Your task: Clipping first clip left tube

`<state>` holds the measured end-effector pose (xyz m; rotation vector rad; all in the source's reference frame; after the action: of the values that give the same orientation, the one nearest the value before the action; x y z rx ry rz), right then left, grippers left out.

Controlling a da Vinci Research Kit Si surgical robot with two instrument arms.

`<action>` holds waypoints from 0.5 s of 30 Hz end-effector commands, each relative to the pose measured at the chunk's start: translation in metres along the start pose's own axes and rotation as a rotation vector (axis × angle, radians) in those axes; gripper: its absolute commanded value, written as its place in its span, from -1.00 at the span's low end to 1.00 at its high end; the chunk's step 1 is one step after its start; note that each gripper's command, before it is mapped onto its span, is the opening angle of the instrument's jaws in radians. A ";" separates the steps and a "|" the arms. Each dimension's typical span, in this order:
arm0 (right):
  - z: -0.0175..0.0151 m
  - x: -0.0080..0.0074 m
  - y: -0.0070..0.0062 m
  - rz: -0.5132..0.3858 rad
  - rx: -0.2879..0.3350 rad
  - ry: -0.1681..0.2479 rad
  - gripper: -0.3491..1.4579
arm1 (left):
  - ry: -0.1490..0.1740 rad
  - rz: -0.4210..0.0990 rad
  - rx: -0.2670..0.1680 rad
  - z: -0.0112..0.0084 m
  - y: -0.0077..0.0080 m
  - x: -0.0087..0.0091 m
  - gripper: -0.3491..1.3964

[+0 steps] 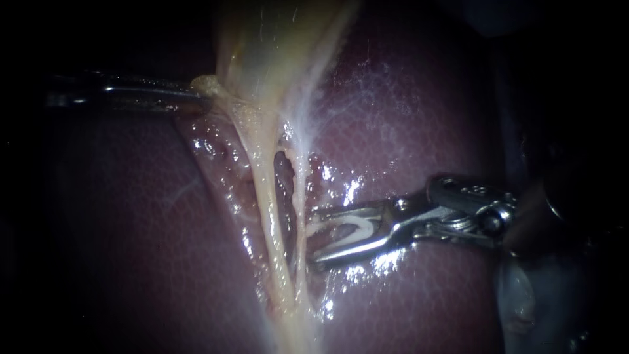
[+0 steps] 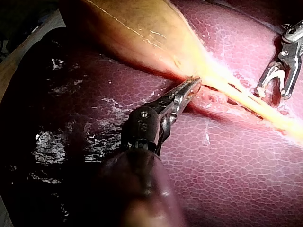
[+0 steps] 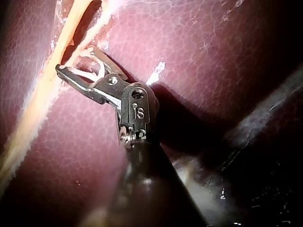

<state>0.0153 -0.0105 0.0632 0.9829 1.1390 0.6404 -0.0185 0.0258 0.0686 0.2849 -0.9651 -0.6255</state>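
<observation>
There were 2 instruments: left instrument & right instrument. 2 tubes: left tube, right tube. Also 1 clip, 1 gallbladder, 1 liver.

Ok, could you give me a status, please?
Left instrument: jaws shut on gallbladder. Right instrument: jaws holding clip, short of left tube. Right tube lies between.

The dark red liver is being shown under and all round the jaws of the right instrument, its wet surface being lit just beside them. The right tube is being shown just ahead of their tips. The yellowish gallbladder, well beyond them, is being pinched at its edge in the jaws of the left instrument.
</observation>
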 end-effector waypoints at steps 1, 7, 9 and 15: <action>-0.0001 0.0001 -0.0003 0.001 0.002 0.000 -0.06 | 0.000 0.000 0.000 0.0000 0.0000 0.0000 -1.00; -0.0003 0.0010 -0.0020 0.007 0.017 -0.002 -0.06 | 0.000 0.000 0.000 0.0000 0.0000 0.0000 -1.00; -0.0002 0.0013 -0.0023 0.009 0.031 0.004 -0.06 | 0.000 0.000 0.000 0.0000 0.0000 0.0000 -1.00; 0.0008 0.0018 -0.0025 0.011 0.073 0.022 -0.06 | 0.000 0.000 0.000 0.0000 0.0000 0.0000 -1.00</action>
<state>0.0167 -0.0103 0.0602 1.0510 1.1870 0.6220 -0.0186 0.0258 0.0686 0.2850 -0.9653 -0.6257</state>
